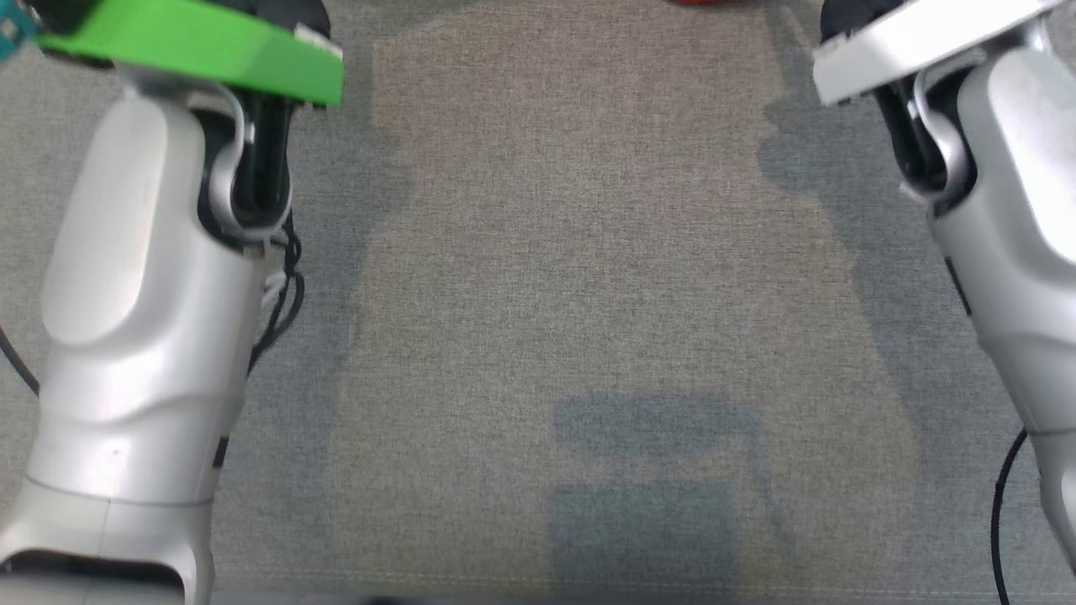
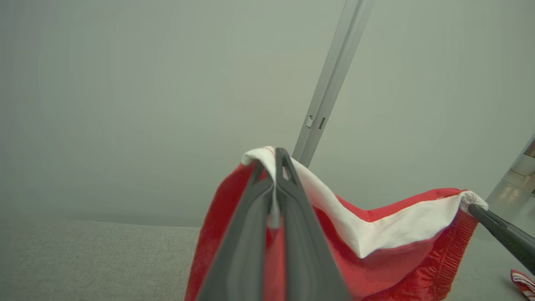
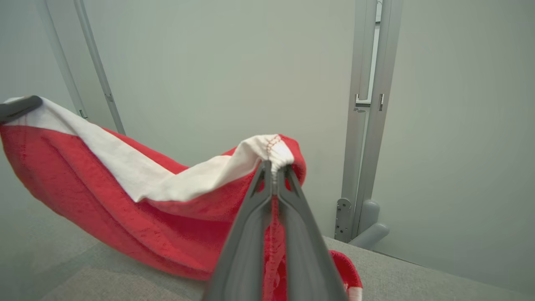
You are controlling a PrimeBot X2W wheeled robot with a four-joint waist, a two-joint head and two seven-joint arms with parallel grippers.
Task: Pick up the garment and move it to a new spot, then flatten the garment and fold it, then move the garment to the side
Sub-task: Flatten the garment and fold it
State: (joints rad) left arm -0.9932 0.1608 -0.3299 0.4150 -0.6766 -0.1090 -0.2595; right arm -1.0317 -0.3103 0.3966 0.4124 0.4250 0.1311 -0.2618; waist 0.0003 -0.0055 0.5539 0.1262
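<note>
The garment [image 2: 388, 234] is red with a white band along its top edge. It hangs stretched between my two grippers above the grey fabric surface. My left gripper [image 2: 277, 156] is shut on one corner of the white band. My right gripper [image 3: 273, 166] is shut on the other corner, where the band bunches. In the right wrist view the garment [image 3: 108, 192] sags in a curve toward the left gripper's fingers [image 3: 19, 108]. The right gripper's fingers [image 2: 503, 235] reach in at the left wrist view's right side. A sliver of the red garment [image 1: 702, 2] peeks over the head view's top edge.
A grey fabric surface [image 1: 580, 277] spreads below, with my two pale forearms [image 1: 143, 319] at either side. A pale wall with metal posts [image 3: 368, 125] stands behind. A small red-and-white striped piece [image 2: 522, 281] lies on the surface at the left wrist view's lower right.
</note>
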